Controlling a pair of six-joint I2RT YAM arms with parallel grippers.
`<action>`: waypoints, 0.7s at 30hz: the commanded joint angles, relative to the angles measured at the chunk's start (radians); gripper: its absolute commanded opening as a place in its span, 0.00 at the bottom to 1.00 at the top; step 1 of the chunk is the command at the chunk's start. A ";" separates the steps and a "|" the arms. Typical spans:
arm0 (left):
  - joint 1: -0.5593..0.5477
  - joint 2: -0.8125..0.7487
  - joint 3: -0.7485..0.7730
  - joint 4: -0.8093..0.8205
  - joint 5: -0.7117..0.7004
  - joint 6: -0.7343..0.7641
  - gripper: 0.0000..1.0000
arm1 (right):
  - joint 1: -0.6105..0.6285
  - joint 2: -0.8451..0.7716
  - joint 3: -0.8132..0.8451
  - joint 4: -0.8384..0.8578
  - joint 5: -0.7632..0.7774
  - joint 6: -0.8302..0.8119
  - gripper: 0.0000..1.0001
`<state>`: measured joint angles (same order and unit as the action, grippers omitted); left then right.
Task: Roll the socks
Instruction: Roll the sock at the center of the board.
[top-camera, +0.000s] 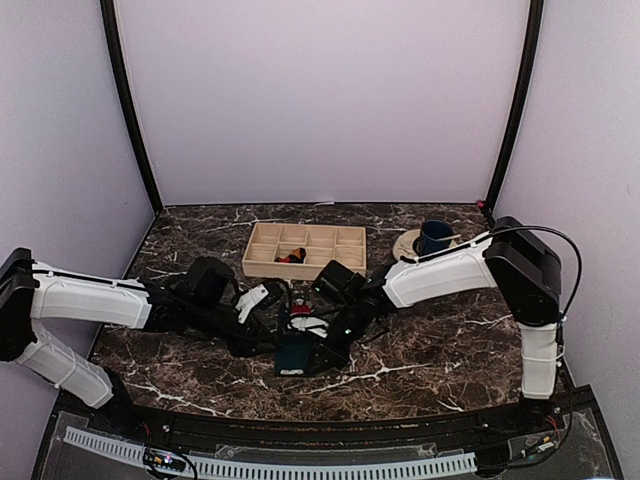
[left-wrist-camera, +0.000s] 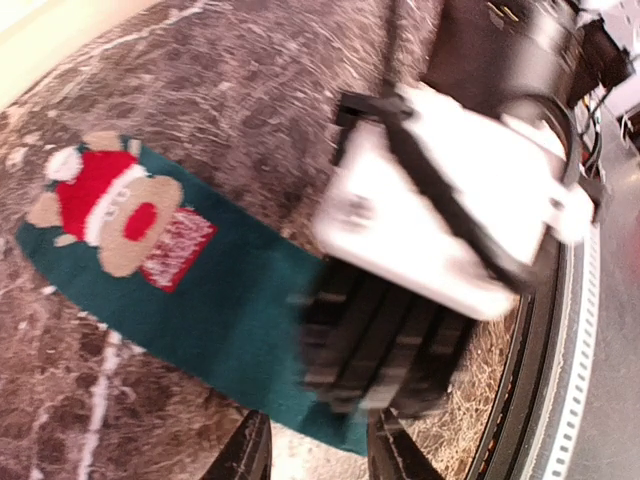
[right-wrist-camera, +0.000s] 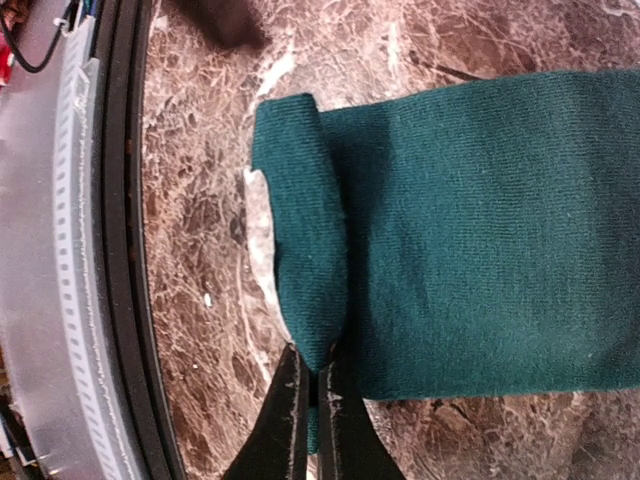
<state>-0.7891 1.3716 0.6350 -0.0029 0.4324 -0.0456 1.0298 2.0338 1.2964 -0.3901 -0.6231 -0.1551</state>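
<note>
The teal-green sock (top-camera: 294, 357) lies flat on the marble table in front of the arms. Its red-and-white Santa figure (left-wrist-camera: 105, 205) is at the far end in the left wrist view. My right gripper (right-wrist-camera: 313, 392) is shut on the sock's near end (right-wrist-camera: 305, 250), which is folded over into a first turn; it also shows in the top view (top-camera: 326, 350). My left gripper (left-wrist-camera: 318, 455) is open beside the sock's long edge and holds nothing. A dark and orange-red bundle (top-camera: 291, 257), apparently the black argyle sock, lies in a tray compartment.
A wooden compartment tray (top-camera: 330, 238) stands behind the grippers. A blue mug (top-camera: 435, 237) sits on a plate (top-camera: 406, 247) at the back right. The table's black front rail (right-wrist-camera: 120, 250) runs close to the sock's near end.
</note>
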 joint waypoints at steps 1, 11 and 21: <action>-0.069 -0.019 -0.045 0.067 -0.080 0.014 0.36 | -0.018 0.038 0.047 -0.071 -0.111 0.011 0.00; -0.152 -0.062 -0.126 0.169 -0.128 0.026 0.37 | -0.036 0.076 0.084 -0.127 -0.178 0.003 0.00; -0.232 -0.020 -0.122 0.169 -0.162 0.081 0.37 | -0.042 0.100 0.113 -0.168 -0.200 -0.009 0.00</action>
<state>-1.0000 1.3407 0.5209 0.1562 0.2924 -0.0021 0.9985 2.1174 1.3808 -0.5301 -0.7918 -0.1528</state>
